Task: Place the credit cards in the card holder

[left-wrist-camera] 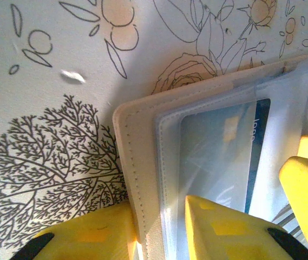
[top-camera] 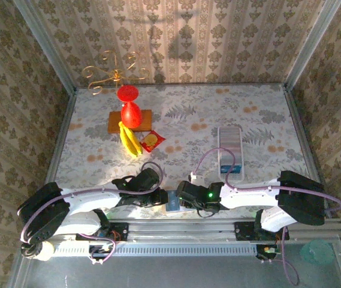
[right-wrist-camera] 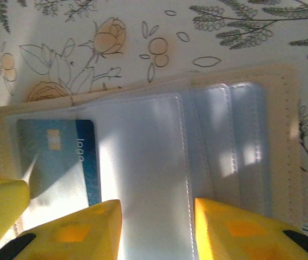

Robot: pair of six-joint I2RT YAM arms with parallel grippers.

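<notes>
The card holder [right-wrist-camera: 289, 108] lies open on the floral cloth, its tan cover edging several clear sleeves. One blue credit card [right-wrist-camera: 61, 146] marked "logo" sits inside the leftmost sleeve. My left gripper [left-wrist-camera: 156, 208] is part open over the card holder [left-wrist-camera: 137, 162], straddling its stitched tan edge and sleeve border, close beside the credit card [left-wrist-camera: 218, 146]. My right gripper [right-wrist-camera: 156, 208] is open, its yellow fingers apart over a flat clear sleeve with nothing gripped. In the top view both grippers, left [top-camera: 161, 198] and right [top-camera: 183, 198], meet over the card holder [top-camera: 174, 207] at the near table edge.
A long whitish ribbed tray [top-camera: 230, 143] lies right of centre, with something blue [top-camera: 234, 175] at its near end. At the back left stand a red figure [top-camera: 130, 111] on a wooden block, bananas [top-camera: 130, 141], a snack packet [top-camera: 152, 141] and a gold wire ornament [top-camera: 113, 72].
</notes>
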